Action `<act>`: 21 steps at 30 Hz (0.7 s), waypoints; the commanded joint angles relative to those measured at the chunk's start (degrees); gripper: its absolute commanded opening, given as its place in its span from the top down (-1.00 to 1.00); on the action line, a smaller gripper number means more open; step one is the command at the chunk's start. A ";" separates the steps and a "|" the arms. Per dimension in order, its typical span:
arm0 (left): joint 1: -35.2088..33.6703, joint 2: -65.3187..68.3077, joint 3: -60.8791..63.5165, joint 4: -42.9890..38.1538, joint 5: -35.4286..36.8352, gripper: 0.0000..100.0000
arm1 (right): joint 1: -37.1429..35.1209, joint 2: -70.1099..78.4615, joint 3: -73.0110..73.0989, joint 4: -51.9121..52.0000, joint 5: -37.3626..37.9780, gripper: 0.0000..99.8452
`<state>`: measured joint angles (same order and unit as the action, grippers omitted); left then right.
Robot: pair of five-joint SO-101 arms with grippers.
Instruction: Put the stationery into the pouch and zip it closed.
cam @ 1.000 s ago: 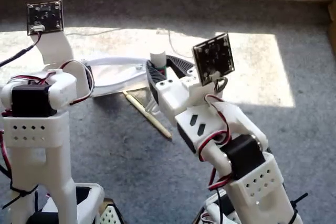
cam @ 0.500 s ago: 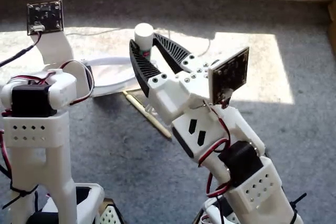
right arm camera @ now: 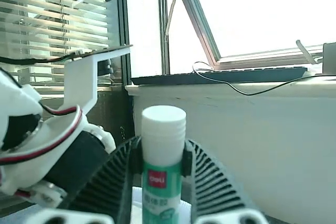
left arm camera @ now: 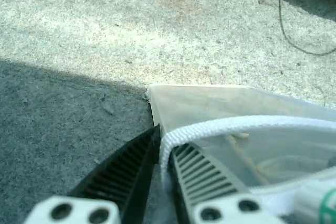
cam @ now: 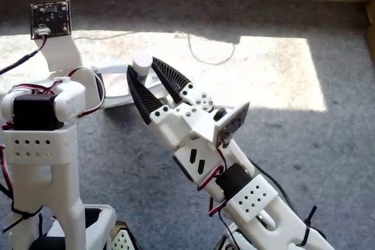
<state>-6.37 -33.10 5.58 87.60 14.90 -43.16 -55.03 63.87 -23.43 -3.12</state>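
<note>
Over the mouth of the translucent plastic pouch, as the high view suggests, the black ribbed jaws of the right gripper are drawn in to the width of a white-capped, green-labelled glue stick. They pinch it around the body, so it stands upright with its cap above the fingertips. Held that way, its lower end points down at the pouch, which looks like the posture for lowering it in

At one end of the pouch the left gripper has its jaws nipped together on the white zip tape. That grip seems meant to lift the rim and hold the mouth apart, while also pinning the pouch so it cannot slide as the stick goes in. A pale thin stick shows through the pouch wall and may be a pencil, though I cannot tell for sure

Just beside the pouch stands the white left arm. Under the pouch lies grey carpet, with a sunlit patch and a thin dark cable beyond it. The likeliest snag is the pouch itself: the mouth is narrow, and the right jaws, wider than the stick, could catch on the raised tape. The zip is not yet closed
</note>
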 commanded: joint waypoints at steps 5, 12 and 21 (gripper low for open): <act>0.75 -0.84 -1.01 0.18 0.44 0.98 | -0.75 1.63 -0.31 -7.34 -0.53 0.98; 0.75 -0.84 -1.01 0.26 0.44 0.98 | -0.75 11.82 -0.40 -15.08 -0.53 0.98; 0.75 -0.84 -1.01 0.26 0.35 0.98 | -1.89 15.87 0.13 -19.74 -0.53 0.97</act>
<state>-6.37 -33.10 5.58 87.60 14.90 -43.34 -38.68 64.48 -41.45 -3.12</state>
